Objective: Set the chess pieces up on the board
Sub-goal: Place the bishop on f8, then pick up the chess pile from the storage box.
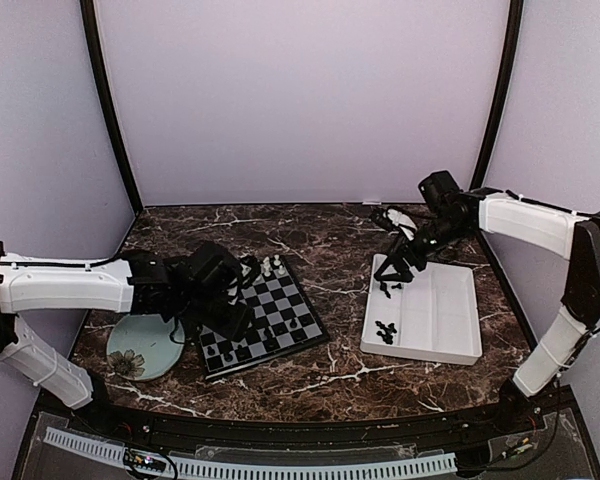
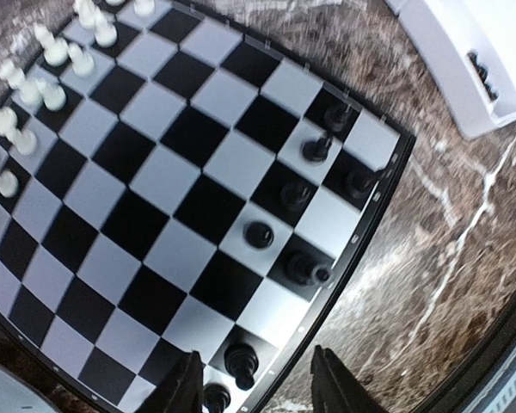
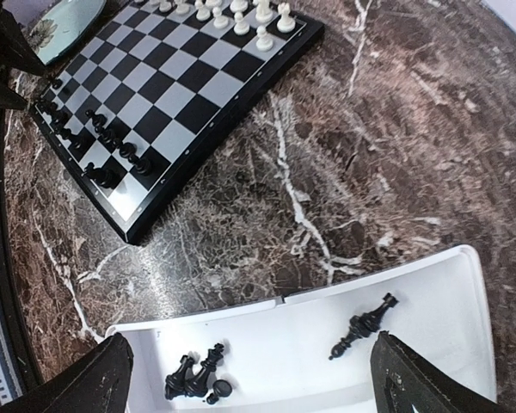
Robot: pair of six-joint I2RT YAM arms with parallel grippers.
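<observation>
Fingers (image 2: 182, 391) of left gripper (image 2: 258, 357) are noted parted, black piece (image 2: 241, 361) at 6 o'clock between them, untouched; right gripper (image 3: 251, 344) spread wide, empty.

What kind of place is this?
Probably a robot test booth: plain walls close round a marble-look table, a left arm and a right arm stand at its near edge, and a board and white tray lie on it.

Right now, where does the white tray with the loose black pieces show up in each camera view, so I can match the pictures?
Top external: the white tray lies right of centre on the marble table.
Left wrist: only a corner of it shows, at the top right.
Right wrist: it runs along the bottom edge, with black pieces inside.
Shared landmark: the chessboard, visible in all three views.
</observation>
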